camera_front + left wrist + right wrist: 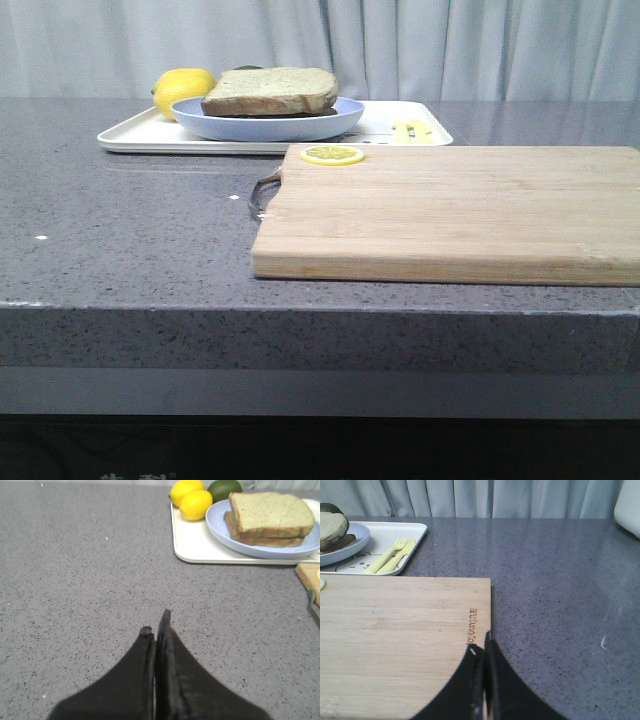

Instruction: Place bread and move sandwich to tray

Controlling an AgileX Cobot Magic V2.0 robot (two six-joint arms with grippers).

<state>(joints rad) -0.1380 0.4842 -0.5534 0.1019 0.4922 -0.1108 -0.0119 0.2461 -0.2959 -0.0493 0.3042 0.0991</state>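
The sandwich [268, 92] [267, 517] is two tan bread slices stacked flat on a pale blue round plate [300, 125] [220, 525]. The plate stands on the white tray [130, 135] [192, 540] at the back left of the counter. The top slice of bread [275, 80] lies askew on the lower one. My left gripper [156, 621] is shut and holds nothing, over bare grey counter well short of the tray. Also shut and holding nothing, my right gripper [480, 644] hangs over the right end of the cutting board [395, 625]. Neither gripper shows in the front view.
A wooden cutting board [450, 210] with a metal handle [262, 192] lies in front of the tray, a lemon slice [332, 155] on its far corner. Two lemons [195, 504] and an avocado [224, 488] sit on the tray's left end, yellow cutlery [390, 556] on its right.
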